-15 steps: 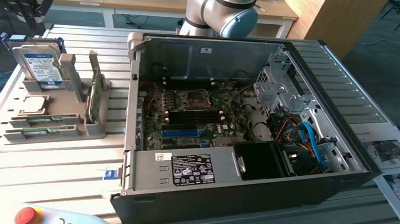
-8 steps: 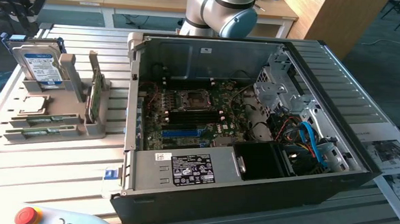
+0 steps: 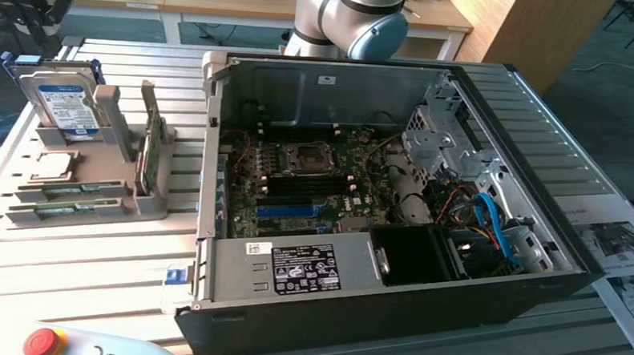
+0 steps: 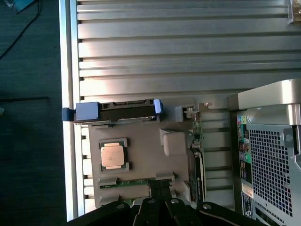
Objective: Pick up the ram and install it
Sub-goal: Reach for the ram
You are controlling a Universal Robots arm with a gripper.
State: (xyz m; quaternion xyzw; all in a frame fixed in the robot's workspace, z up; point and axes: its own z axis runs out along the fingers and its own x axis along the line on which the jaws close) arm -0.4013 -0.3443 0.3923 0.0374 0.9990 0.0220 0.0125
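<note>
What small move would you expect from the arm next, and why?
Probably open the tool: it hangs shut above the gray holder, and the ram stands on edge in its slot there, so shut fingers could not straddle it.

The end effector (image 4: 160,192) is cut off at the edge and hides part of the ram (image 4: 134,182).

Bright daylight; glare on table (image 4: 141,89), PC case (image 3: 397,317) interior prob. shadowed.

We find the ram (image 3: 81,190), a narrow green stick, seated lengthwise in a gray holder (image 3: 133,207) slot.
</note>
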